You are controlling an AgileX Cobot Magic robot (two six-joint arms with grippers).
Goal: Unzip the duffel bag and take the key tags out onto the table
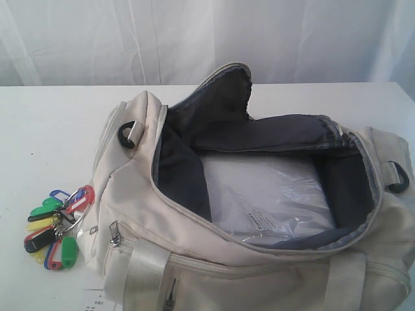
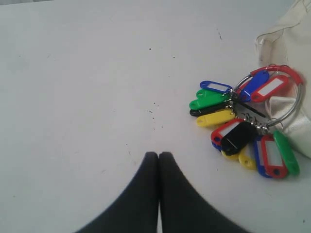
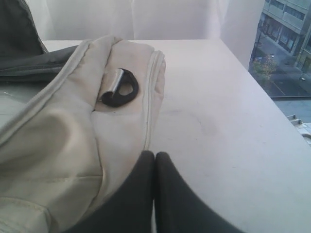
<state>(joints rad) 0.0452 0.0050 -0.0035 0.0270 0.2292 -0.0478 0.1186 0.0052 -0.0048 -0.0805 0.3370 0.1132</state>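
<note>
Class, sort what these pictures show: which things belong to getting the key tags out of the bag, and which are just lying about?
Belong to the job:
unzipped cream fabric duffel bag; bunch of coloured plastic key tags on a metal ring, beside it; plain white tabletop.

Just lying about:
clear plastic-wrapped white packet inside the bag; printed paper slip by the bag.

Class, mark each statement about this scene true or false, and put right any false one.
1. The duffel bag is zipped shut. False: its top gapes open, showing dark lining.
2. The key tags lie on the table beside the bag. True.
3. A clear-wrapped packet lies inside the bag. True.
4. The left arm's jaws grip the key tags. False: they are shut, away from the tags.
5. The right arm's jaws stand wide open. False: they are shut.
</note>
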